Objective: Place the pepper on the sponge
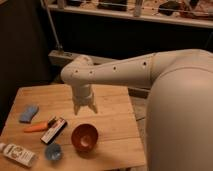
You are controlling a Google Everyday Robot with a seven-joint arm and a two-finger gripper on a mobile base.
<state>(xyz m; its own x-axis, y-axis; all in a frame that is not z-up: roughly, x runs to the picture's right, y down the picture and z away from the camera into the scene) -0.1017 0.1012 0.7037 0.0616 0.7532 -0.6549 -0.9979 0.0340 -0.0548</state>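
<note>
Above the middle of the wooden table (117, 125), we see the gripper (85, 110) pointing straight down at the end of the pale arm (125, 70), which reaches in from the right. Its two fingers (76, 108) stand spread apart, released, with nothing between them and nothing touching them. The tips hang over bare wood.

Nearer to us than the gripper sits the round orange-brown bowl (84, 137), upright, close to the fingertips in the view but apart from them. To the gripper's left and a little nearer lies the black-and-white box (54, 130), set at an angle. The pepper (37, 126) lies just beside the box's far end, its slim orange body stretching away to the left; we cannot tell whether the two touch. Further left of the gripper, near the table's left edge, the sponge (28, 113) rests flat, a light-blue pad, with a strip of wood between it and the pepper. The pepper is not on the sponge.

A small blue cup (53, 151) stands in front of the box, and a white bottle (17, 154) lies on its side at the near-left corner. The bottle bears a label with dark marks and the box has pale patches, but we cannot read either.

Right of the gripper, bare wood runs to the table's right edge. Behind the gripper, bare wood also runs to the far edge. The left and near side is crowded.
</note>
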